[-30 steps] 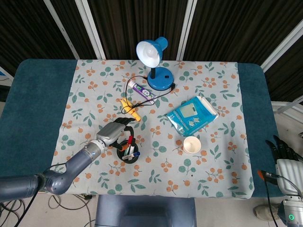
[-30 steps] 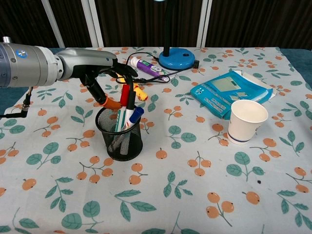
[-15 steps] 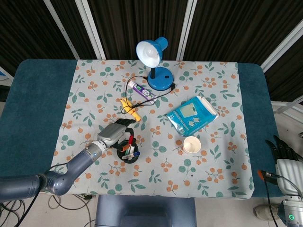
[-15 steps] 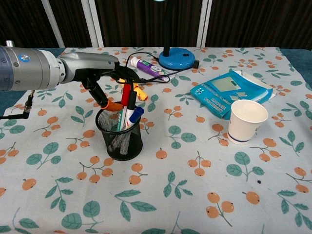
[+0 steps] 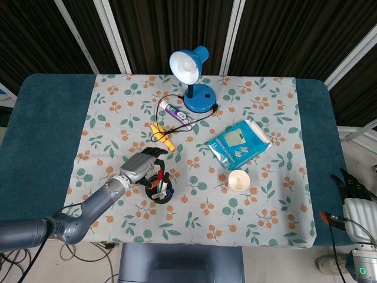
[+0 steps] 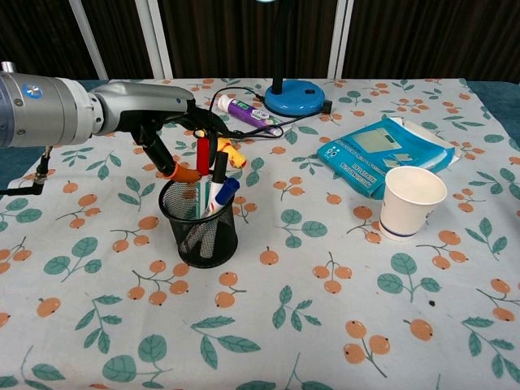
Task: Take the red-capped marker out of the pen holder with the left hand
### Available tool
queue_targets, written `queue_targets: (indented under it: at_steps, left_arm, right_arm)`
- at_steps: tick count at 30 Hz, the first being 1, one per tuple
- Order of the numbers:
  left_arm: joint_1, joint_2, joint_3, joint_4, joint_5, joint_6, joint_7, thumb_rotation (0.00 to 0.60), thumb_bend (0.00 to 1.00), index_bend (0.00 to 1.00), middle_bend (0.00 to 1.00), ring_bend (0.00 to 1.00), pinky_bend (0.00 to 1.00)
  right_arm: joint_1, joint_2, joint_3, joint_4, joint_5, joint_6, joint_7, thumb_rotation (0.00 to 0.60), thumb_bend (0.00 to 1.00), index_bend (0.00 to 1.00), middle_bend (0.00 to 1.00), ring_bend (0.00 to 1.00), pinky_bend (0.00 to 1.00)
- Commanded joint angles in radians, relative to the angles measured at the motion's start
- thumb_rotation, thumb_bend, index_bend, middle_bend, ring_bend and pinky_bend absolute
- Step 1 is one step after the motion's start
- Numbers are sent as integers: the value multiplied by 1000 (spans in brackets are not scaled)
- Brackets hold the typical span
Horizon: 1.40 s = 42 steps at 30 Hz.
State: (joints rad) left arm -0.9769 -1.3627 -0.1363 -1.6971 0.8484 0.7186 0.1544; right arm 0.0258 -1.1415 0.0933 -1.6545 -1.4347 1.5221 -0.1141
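Over the black mesh pen holder (image 6: 200, 224) on the worktop, the left hand (image 6: 166, 122) has its fingers pinching the red-capped marker (image 6: 202, 156), not yet lifted and still inside, so next I'd expect a straight upward pull clear of the rim.

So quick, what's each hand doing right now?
Left hand: holding the red marker, not yet lifted from the holder.
Right hand: open, holding nothing.

Lab, dark curtains (image 5: 177, 23), cloth-covered table (image 5: 53, 118)
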Motion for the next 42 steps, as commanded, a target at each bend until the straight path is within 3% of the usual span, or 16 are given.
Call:
queue_targets:
  at_steps: [1,8,17,25,37,42]
  left_arm:
    - [1,11,-5,-16,5,3,-6,600,403,552,90,0,0]
    - [24,87,-37,-105,38,26,-50,600,418,553,90,0,0]
    - [101,261,-82,-281,145,110,-120,600,418,553,90,0,0]
    - [181,384,-91,-306,214,141,-217,600,417,552,91,0,0]
    - [292,346,20,-175,360,145,-299,600,417,547,91,0,0]
    - [298,293,35,-111,373,117,-336,600,417,540,91,0,0]
  right_arm:
    - [0,0,0,0,0,0,0,600,164,149,51,100,182]
    - [0,0,-1,0,-1,1,0,600,164,149,51,100,182]
    - [-2,-3,0,0,2,3,-9,600,163,149,51,100,182]
    - [-1,-4,1,-1,4,2,-11,600,164,149,51,100,182]
    - [-1,-5,2,-2,7,2,-13,600,164,149,51,100,182]
    - [-2,-4,2,-2,5,3,-13,600,164,149,51,100,182]
